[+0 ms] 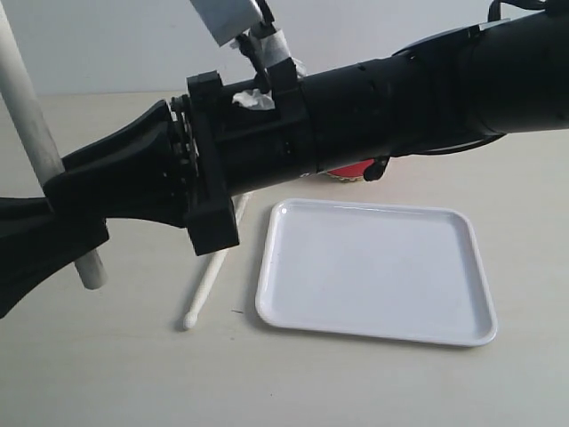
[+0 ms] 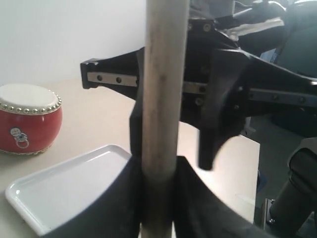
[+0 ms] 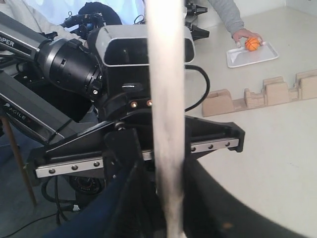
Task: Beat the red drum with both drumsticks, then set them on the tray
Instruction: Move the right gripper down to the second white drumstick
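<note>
Over the beige worktop (image 1: pixel 107 374), looks like a handoff: clamping the upright drumstick (image 2: pixel 166 74) in the left tool (image 2: pixel 158 171), can't tell if the right tool (image 3: pixel 168 173) grips too, other drumstick (image 1: pixel 209 280) flat beside the tray (image 1: pixel 373 267), red drum (image 2: pixel 29 121) beyond

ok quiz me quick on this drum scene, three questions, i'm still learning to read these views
1. Multiple choice: relative to the tray, the loose drumstick lies A) inside it, B) on the table beside it, C) propped across its rim.
2. True or false: the tray holds a drumstick.
3. Short answer: in the left wrist view, what stands upright between the fingers of the left gripper?

Key: 1 B. 2 False, the tray is bare. 3 The other drumstick.
</note>
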### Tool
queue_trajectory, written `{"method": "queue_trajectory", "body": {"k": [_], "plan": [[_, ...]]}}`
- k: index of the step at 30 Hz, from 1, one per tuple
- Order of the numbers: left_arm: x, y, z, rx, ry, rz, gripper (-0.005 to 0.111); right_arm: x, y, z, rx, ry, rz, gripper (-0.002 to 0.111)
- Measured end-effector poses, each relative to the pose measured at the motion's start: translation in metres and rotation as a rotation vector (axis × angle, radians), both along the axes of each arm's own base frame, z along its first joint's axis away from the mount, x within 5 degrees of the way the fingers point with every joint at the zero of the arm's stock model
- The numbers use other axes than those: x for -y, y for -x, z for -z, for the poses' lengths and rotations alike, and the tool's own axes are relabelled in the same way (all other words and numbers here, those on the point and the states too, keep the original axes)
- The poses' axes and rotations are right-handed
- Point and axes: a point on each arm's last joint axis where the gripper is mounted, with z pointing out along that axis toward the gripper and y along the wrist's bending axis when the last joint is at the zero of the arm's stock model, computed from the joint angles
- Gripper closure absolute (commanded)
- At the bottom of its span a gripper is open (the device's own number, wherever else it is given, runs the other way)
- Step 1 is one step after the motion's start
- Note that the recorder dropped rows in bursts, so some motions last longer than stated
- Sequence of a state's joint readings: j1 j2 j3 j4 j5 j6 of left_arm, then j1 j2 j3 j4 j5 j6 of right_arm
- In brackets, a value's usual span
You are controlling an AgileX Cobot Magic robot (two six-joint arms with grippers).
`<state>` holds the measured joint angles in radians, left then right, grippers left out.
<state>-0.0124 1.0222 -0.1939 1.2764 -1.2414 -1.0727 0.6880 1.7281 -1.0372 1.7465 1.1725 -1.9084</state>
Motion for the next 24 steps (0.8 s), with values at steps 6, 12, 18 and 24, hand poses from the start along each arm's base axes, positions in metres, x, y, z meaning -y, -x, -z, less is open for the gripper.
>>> {"method": "queue_trajectory", "body": {"k": [6,12,18,24], "plan": [[-0.001,-0.003,0.002,-0.014,-0.013,-0.035,0.107,0.001,-0.001,-0.003,0.029,0.019,0.029,0.041],[-0.009,-0.014,0.011,-0.068,-0.096,-0.181,0.107,0.013,-0.015,-0.009,0.237,0.225,0.271,0.047],[-0.029,-0.033,0.020,-0.182,-0.147,-0.496,0.107,0.026,-0.046,-0.017,0.458,0.500,0.503,0.058],[-0.040,-0.038,0.026,-0.246,-0.178,-0.630,0.107,0.014,-0.081,-0.047,0.580,0.626,0.566,0.057]]}}
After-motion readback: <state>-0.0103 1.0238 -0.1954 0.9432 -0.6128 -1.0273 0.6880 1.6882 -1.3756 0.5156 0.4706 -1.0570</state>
